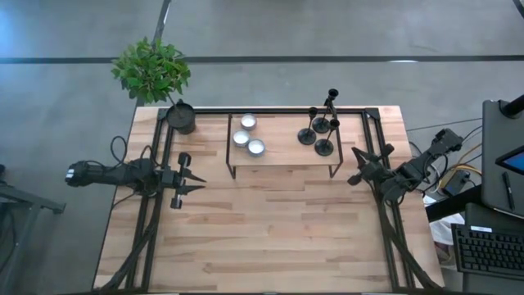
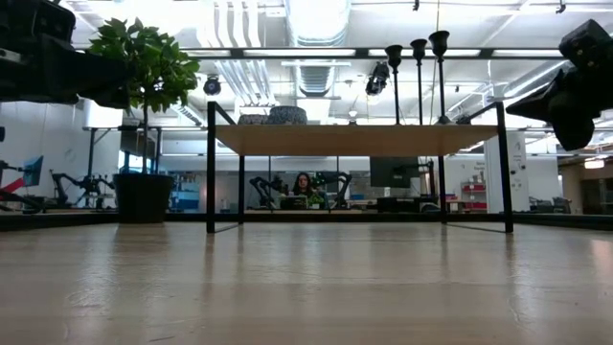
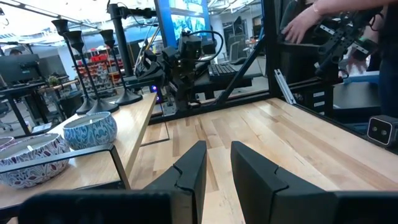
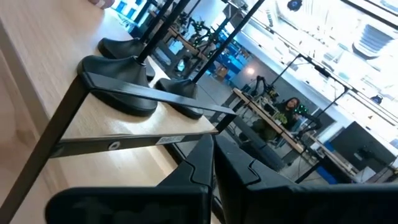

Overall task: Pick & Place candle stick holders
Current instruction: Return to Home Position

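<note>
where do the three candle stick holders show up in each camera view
High view: the candle stick holders cluster at the right end of the shelf.
Low view: their cup tops rise above the shelf's right part.
Left wrist view: they stand at the shelf's far end.
Right wrist view: mainly their disc bases, close up on the shelf.
Shared landmark: the black-framed wooden shelf.

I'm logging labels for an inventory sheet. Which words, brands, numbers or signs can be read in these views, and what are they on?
No text can be read in any view.
Small white sticker on the shelf frame bar: print too blurred to read.
Blue screen in the room behind the table: content too blurred to read.
Keyboard beside the table: key legends too small to read.
</note>
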